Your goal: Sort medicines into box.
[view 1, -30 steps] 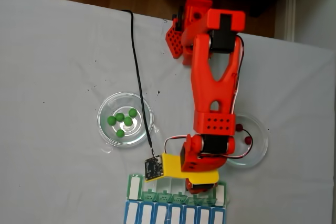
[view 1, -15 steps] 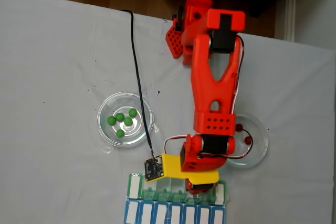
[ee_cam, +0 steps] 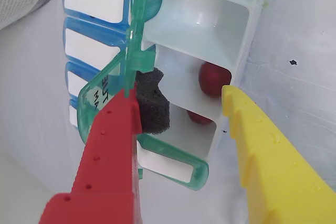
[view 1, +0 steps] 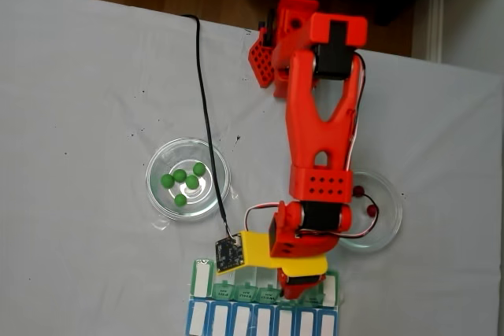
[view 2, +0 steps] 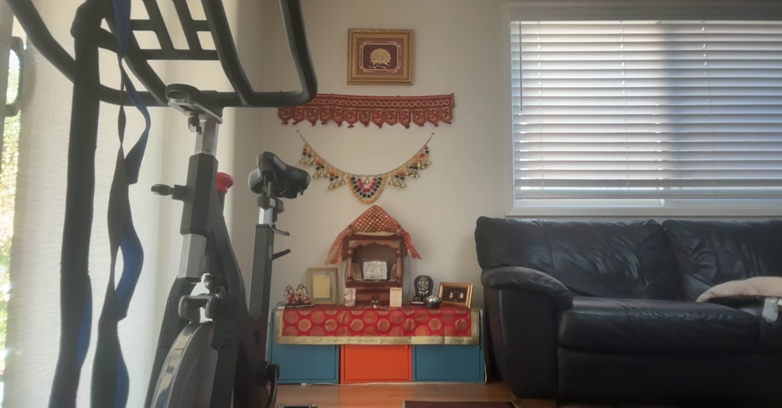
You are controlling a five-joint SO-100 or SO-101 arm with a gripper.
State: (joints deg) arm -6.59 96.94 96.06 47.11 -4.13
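Medicines: two dark red balls (ee_cam: 214,78) lay inside open compartments of the box (ee_cam: 199,19), at twelve o'clock from the gripper (ee_cam: 181,103), whose fingers stood spread apart, empty.

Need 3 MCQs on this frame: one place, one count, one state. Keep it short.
1. Where is the hand?
A. over the green-ball dish
B. over the pill organizer's open compartments
C. off the table

2. How many green balls lie in the left dish in the fixed view?
A. three
B. five
C. seven

3. What state is the hand in?
A. open, holding nothing
B. shut on a red ball
C. shut on a lid

Answers:
1 B: the wrist view shows both fingers straddling the pill organizer.
2 B: five green balls can be counted.
3 A: the fingers stand apart, and the red balls lie in compartments below.
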